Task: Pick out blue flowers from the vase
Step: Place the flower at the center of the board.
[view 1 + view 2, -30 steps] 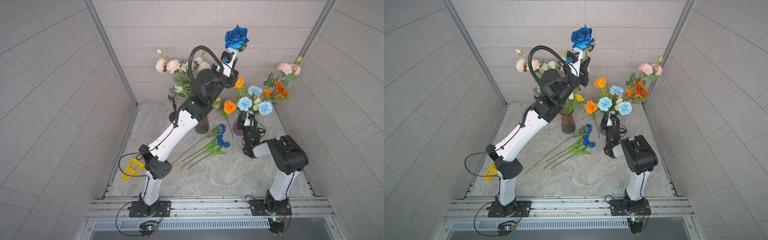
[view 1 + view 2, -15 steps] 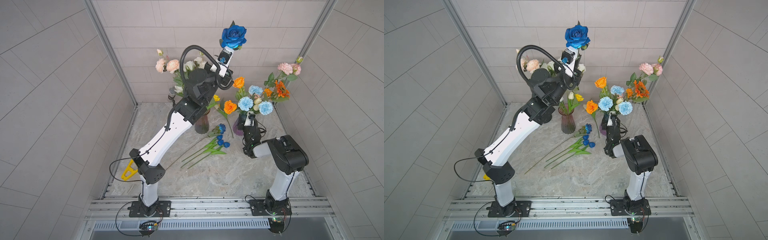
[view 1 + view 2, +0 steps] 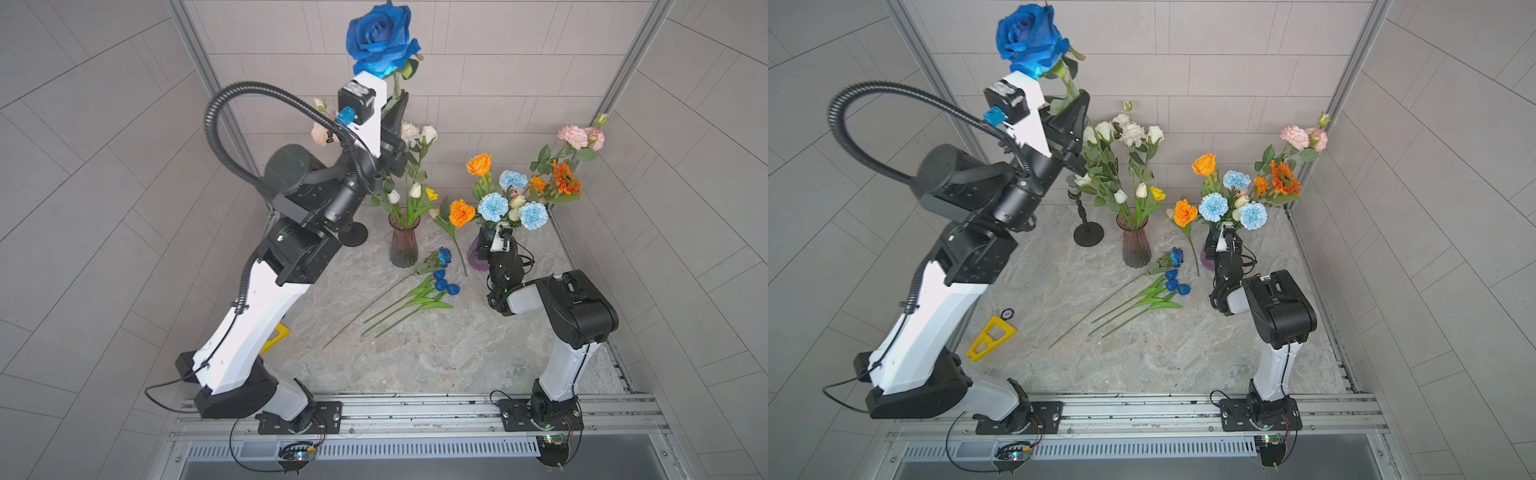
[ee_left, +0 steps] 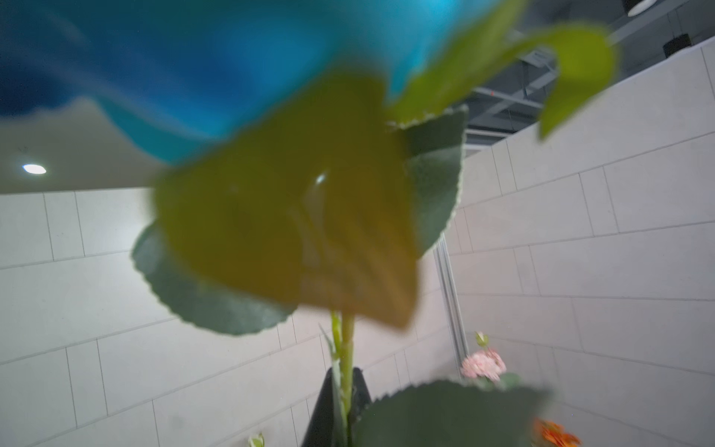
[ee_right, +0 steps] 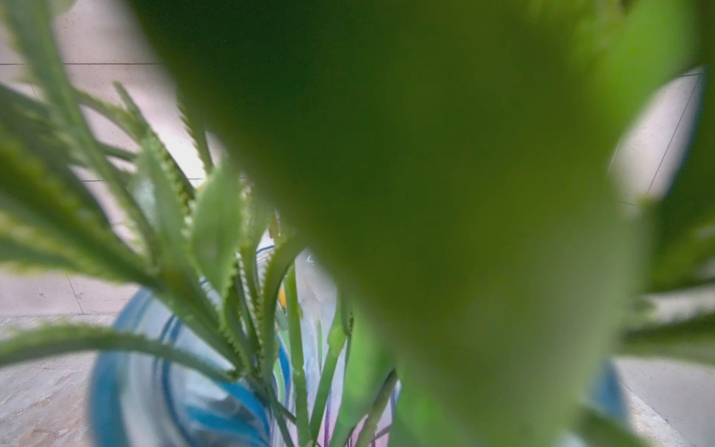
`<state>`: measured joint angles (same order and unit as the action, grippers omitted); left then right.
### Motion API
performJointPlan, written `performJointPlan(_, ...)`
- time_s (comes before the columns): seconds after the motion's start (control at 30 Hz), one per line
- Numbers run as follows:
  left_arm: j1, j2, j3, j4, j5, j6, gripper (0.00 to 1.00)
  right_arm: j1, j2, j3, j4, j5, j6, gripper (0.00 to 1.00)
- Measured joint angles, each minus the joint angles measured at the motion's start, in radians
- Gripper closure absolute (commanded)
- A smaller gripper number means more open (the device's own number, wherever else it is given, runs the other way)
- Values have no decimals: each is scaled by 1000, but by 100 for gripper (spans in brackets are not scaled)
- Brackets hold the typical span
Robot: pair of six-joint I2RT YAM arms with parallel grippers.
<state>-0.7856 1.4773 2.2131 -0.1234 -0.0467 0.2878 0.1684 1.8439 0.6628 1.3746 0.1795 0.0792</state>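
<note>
My left gripper (image 3: 398, 104) (image 3: 1077, 106) is raised high and shut on the green stem of a big blue rose (image 3: 380, 37) (image 3: 1030, 37). In the left wrist view the stem (image 4: 346, 348) runs between the shut fingertips of the left gripper (image 4: 342, 391). A second blue rose (image 3: 443, 256) and three dark blue tulips (image 3: 445, 284) lie on the table. Three pale blue carnations (image 3: 492, 206) stand in the purple vase (image 3: 473, 254). My right gripper (image 3: 484, 245) sits at that vase's mouth, and leaves hide its jaws.
A brownish glass vase (image 3: 403, 249) holds white and yellow blooms. Orange and pink flowers (image 3: 563, 183) fill the purple vase. A black stand (image 3: 1088, 235) is at the back. A yellow triangular tool (image 3: 990, 336) lies front left. Tiled walls enclose the marble table (image 3: 436, 357).
My left arm has lifted the blue rose higher and swung it to the left. The right arm has not moved.
</note>
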Motion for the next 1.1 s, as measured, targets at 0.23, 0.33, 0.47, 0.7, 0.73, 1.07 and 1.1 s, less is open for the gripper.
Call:
performJointPlan(0.23,0,1,342,-490,-62,-64,100,-13,0,0,0,-8,0,33)
performJointPlan(0.33,0,-9,362,-670,-97,-87,100,-26,0,0,0,-14,0,34)
performJointPlan(0.47,0,20,275,-843,-109,-122,100,-38,0,0,0,-15,0,34)
performJointPlan(0.7,0,83,-231,-919,-48,-192,100,-39,0,-2,2,-14,0,34)
performJointPlan(0.73,0,86,-286,-925,-44,-197,100,-39,0,-2,2,-14,0,34)
performJointPlan(1.07,14,66,-623,-823,-28,-227,100,-40,-21,-29,4,-14,0,34)
performJointPlan(1.1,17,73,-652,-801,-30,-224,100,-40,-23,-30,4,-14,0,34)
